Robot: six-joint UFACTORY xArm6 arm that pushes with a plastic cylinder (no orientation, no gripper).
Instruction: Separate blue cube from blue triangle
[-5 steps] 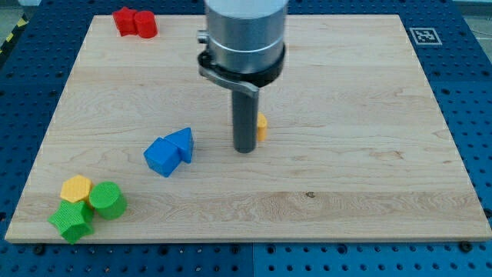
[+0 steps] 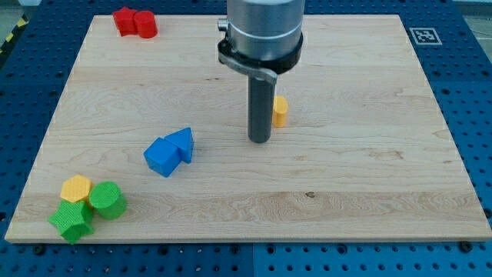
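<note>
The blue cube (image 2: 161, 156) lies left of centre on the wooden board (image 2: 369, 177). The blue triangle (image 2: 182, 142) touches its upper right side. My tip (image 2: 260, 141) stands on the board to the right of the two blue blocks, well apart from them. A small yellow block (image 2: 280, 111) sits just right of the rod, partly behind it.
Two red blocks (image 2: 134, 21) sit together at the top left corner. At the bottom left a yellow block (image 2: 76, 188), a green cylinder (image 2: 107, 200) and another green block (image 2: 71, 221) are clustered. A marker tag (image 2: 424, 35) is at the top right.
My tip has moved right and slightly up, away from the blue blocks. The small yellow block has shifted right and up with it. The blue blocks have not moved.
</note>
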